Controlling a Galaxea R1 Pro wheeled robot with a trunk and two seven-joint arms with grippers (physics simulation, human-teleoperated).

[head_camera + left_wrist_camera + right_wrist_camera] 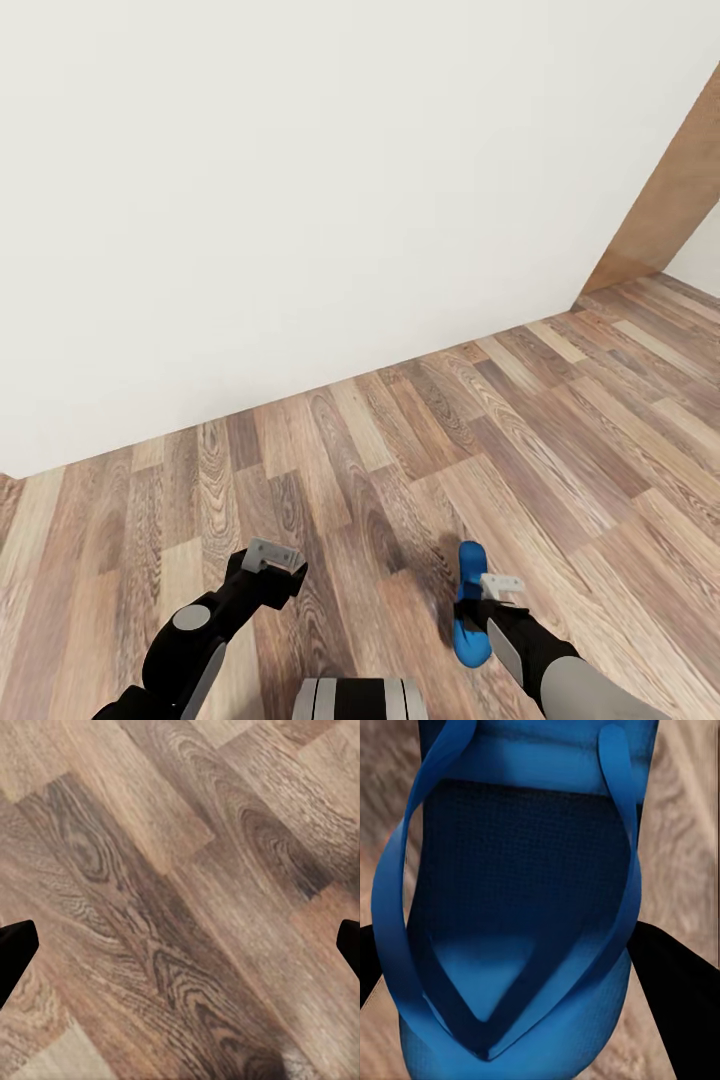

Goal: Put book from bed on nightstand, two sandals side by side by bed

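My right gripper [487, 600] is shut on one bright blue sandal [467, 610] and holds it low over the wood-plank floor [400, 440]. The right wrist view looks onto the sandal's sole and straps [525, 907], with a black finger [675, 982] on either side of it. My left gripper [275, 557] hangs open and empty over the floor, its two dark fingertips [15, 945] far apart over bare planks. The bed, the book and the nightstand are out of view.
A plain white wall [300, 200] stands close ahead and meets the floor along a slanting line. At the far right a brown wooden panel [665, 200] edges a corner, and floor continues past it.
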